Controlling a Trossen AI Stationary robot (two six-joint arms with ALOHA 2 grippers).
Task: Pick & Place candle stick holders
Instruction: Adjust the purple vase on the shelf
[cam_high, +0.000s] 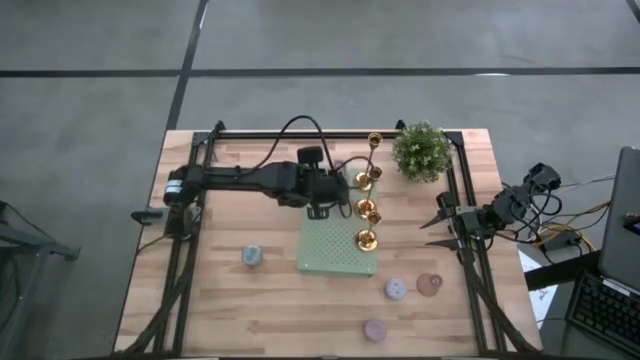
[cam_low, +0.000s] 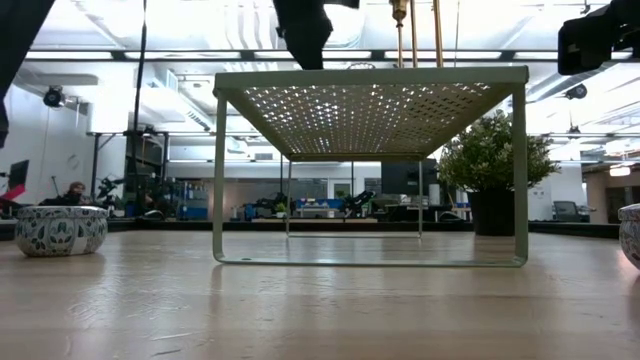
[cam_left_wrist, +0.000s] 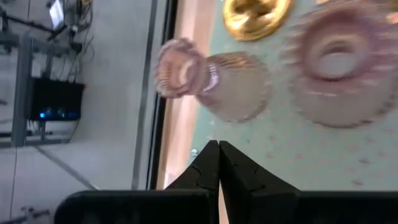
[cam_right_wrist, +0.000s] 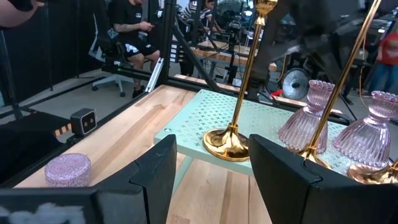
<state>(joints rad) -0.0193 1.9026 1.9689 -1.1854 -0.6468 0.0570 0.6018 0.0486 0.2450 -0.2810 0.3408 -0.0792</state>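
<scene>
Several gold candle stick holders stand in a row on the pale green perforated mat: a tall thin-stemmed one and lower ones. Two pink ribbed glass holders stand on the mat's far part. Small round holders lie on the wood: blue-grey, lavender, pink. My left gripper is shut and hangs above the mat's far left edge, just short of the nearer pink glass holder, with nothing in it. My right gripper waits open at the table's right side.
A green potted plant stands at the far right corner, beside the tall gold holder. The mat is a raised stand on thin legs. Black frame rails run along the table's sides. People sit in the room beyond.
</scene>
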